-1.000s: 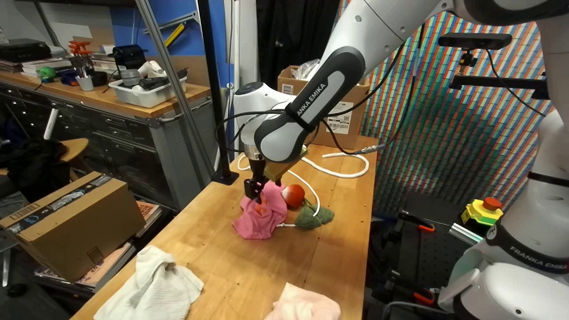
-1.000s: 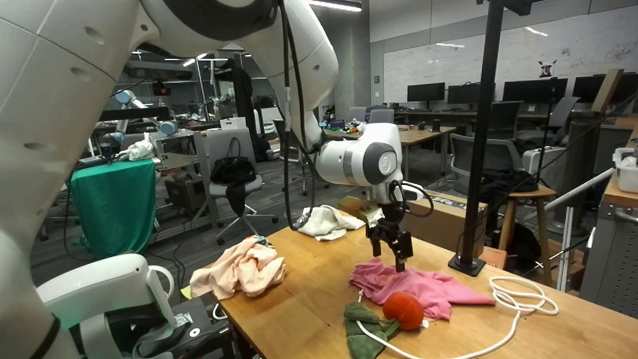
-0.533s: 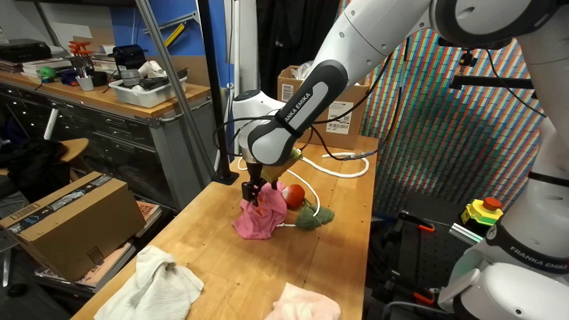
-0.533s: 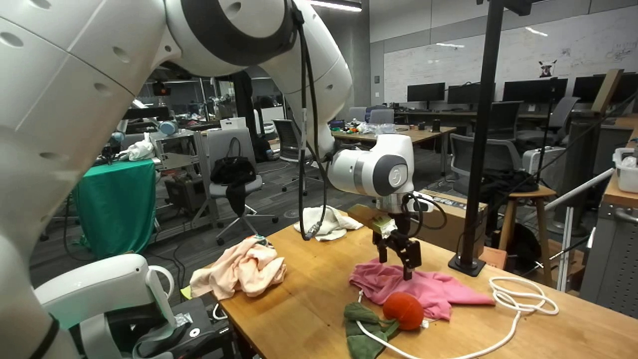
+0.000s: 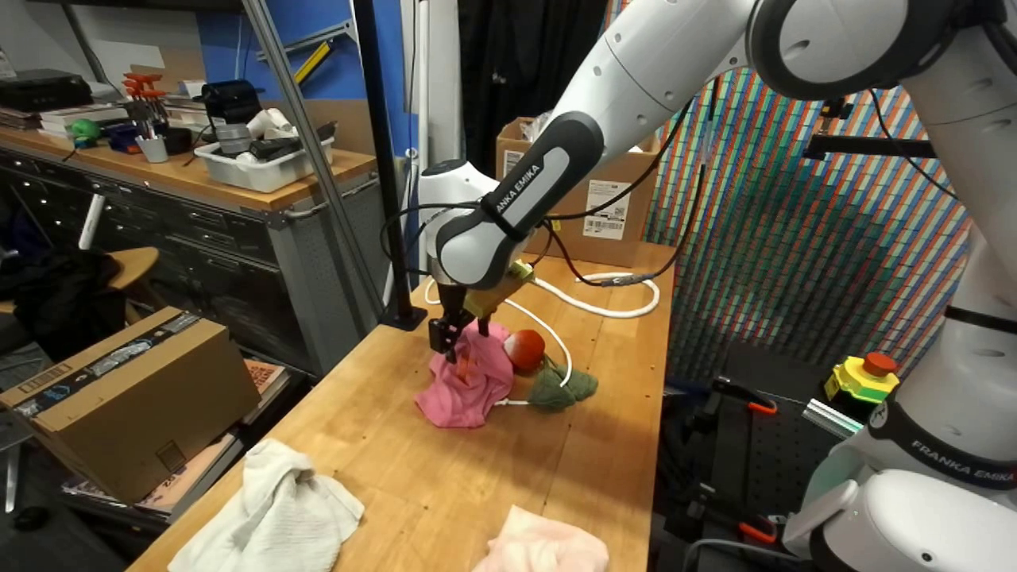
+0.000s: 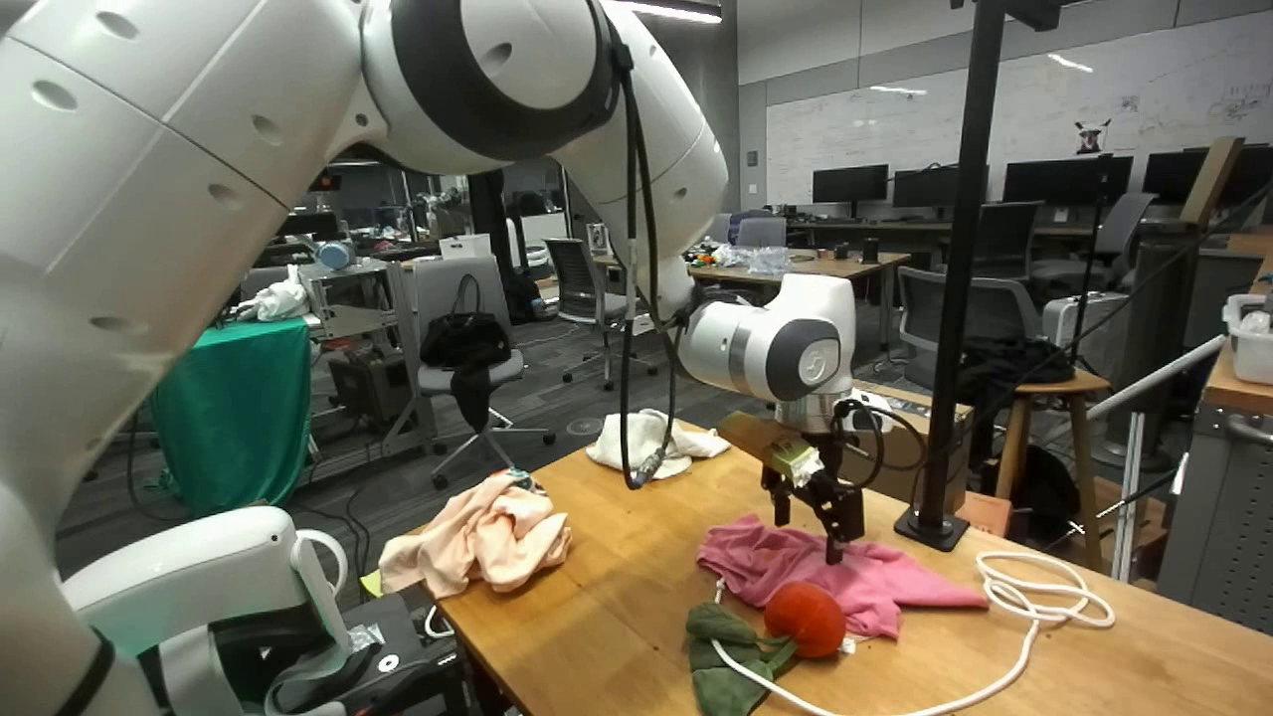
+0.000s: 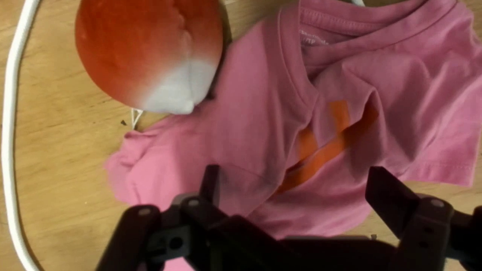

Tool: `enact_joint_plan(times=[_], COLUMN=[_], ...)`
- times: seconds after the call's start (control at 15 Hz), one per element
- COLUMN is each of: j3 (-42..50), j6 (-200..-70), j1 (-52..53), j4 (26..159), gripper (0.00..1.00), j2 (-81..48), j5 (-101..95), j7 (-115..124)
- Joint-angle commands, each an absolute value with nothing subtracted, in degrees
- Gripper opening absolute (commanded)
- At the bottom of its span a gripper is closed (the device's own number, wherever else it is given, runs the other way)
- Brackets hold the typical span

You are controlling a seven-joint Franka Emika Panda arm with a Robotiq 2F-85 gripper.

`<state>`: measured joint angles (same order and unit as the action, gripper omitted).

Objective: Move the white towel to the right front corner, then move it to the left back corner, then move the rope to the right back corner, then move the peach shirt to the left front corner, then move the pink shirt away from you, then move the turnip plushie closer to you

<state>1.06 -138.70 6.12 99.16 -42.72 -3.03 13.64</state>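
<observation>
The Robotiq gripper [image 7: 293,180] hung low over the pink V-neck shirt [image 7: 256,124], its two black fingers [image 7: 389,201] set wide apart, the shirt's cloth showing through the gap; whether the tips touched the fabric, I could not tell. The shirt lay rumpled on the wooden table [image 5: 429,461], and the wrist view showed its neckline [image 7: 292,56] and an orange print [image 7: 324,156] on its front. Right beside it rested the turnip plushie [image 6: 806,620], red fading to white at the tip, its green leaves [image 6: 724,688] spread on the wood. The white rope [image 7: 8,124] crossed those leaves, curved past the plushie and spread into loose loops near the black post [image 6: 957,298] at the table's edge. Well apart from these, the white towel [image 5: 274,508] lay bunched along one side of the table, and the peach shirt [image 6: 482,537] lay crumpled at the side nearer the base [image 5: 906,516] of the Franka arm [image 5: 651,63]; an exterior view caught only part of it. An open cardboard box [image 5: 628,248] stood at the table's end, near part of the rope.
</observation>
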Motion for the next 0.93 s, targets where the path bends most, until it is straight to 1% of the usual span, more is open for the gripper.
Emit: enact_joint_plan(times=[0.0, 0.53, 0.87], j3=[-0.1, -0.52, -1.77], j6=[-137.84, -137.52, -138.21], j1=[4.22, 3.32, 4.23], j4=[96.28, 95.5, 96.25], gripper=[1.0, 1.0, 1.0], j2=[-45.22, -49.57, -48.78], j5=[-0.8, -0.28, -0.3], j7=[10.2, 8.13, 7.54])
